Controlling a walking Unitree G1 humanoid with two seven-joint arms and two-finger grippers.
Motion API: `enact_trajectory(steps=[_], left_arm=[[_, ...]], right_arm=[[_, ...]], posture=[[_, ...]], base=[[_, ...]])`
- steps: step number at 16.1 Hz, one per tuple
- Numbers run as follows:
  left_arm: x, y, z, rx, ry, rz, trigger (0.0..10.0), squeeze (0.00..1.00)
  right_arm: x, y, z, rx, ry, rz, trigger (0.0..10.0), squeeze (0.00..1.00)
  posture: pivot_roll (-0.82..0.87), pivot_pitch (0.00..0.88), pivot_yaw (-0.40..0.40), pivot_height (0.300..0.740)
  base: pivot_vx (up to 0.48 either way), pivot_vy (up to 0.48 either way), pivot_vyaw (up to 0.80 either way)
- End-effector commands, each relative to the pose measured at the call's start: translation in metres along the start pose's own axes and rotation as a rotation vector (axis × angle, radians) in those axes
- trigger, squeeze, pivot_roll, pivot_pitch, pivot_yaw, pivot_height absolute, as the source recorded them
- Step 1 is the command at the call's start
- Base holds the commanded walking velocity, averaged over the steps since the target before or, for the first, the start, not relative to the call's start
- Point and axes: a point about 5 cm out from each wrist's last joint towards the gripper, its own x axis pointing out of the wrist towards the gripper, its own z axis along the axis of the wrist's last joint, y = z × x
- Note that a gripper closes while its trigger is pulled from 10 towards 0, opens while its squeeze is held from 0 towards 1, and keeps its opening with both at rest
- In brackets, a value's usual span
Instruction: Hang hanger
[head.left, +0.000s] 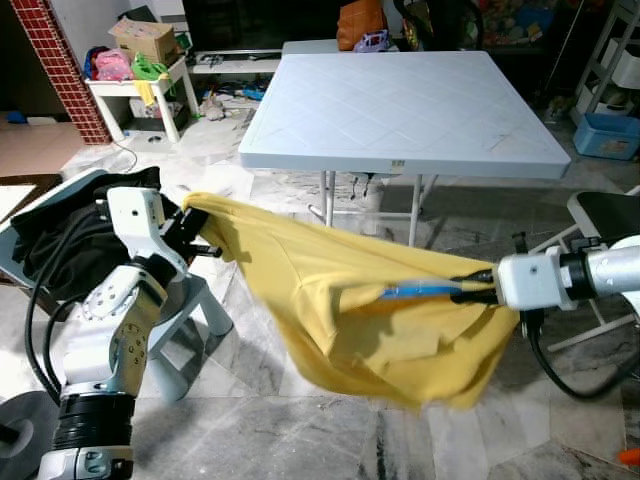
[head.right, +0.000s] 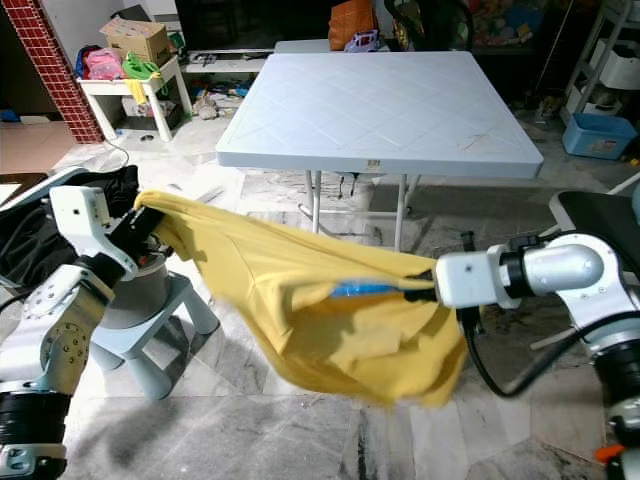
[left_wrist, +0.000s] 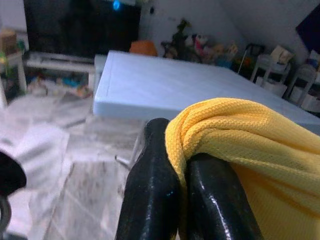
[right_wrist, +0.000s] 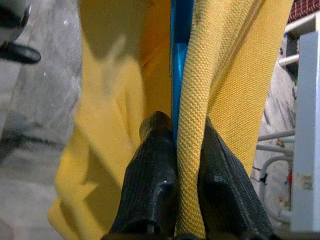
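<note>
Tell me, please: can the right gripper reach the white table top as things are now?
Probably not: the right gripper is shut on the yellow shirt and blue hanger, stretched to the left gripper; the white table stands beyond.

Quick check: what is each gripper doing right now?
Left gripper: shut on the yellow shirt.
Right gripper: shut on the yellow shirt and the blue hanger.
</note>
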Motion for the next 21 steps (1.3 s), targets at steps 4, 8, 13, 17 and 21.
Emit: enact_trajectory(steps=[4,8,13,17,21], left_arm=[[-0.021,0.048,0.003,-0.055,-0.027,0.266,0.0,0.00],[-0.024,0.041,-0.028,-0.064,0.079,0.220,0.0,0.00],[-0.030,0.017,-0.073,0.013,0.224,0.148,0.0,0.00],[-0.023,0.016,-0.063,0.195,0.206,0.175,10.0,1.00],[-0.019,0.024,-0.013,0.506,-0.011,0.301,10.0,1.00]], right_arm=[[-0.031,-0.001,0.005,0.092,0.004,0.088,10.0,0.00],[-0.046,-0.032,0.018,0.099,-0.073,-0.051,10.0,0.00],[-0.045,-0.067,0.034,0.079,-0.175,-0.272,10.0,0.00],[-0.030,-0.057,0.028,0.066,-0.127,-0.189,10.0,0.00],[-0.012,-0.055,0.020,0.075,-0.073,-0.207,10.0,0.00]], posture=[[-0.04,0.000,0.051,0.740],[-0.05,0.000,0.048,0.740],[-0.05,0.000,0.043,0.740],[-0.04,0.000,0.038,0.740],[-0.02,0.000,0.033,0.740]], base=[[0.000,0.000,0.00],[0.000,0.000,0.00],[0.000,0.000,0.00],[0.000,0.000,0.00],[0.000,0.000,0.00]])
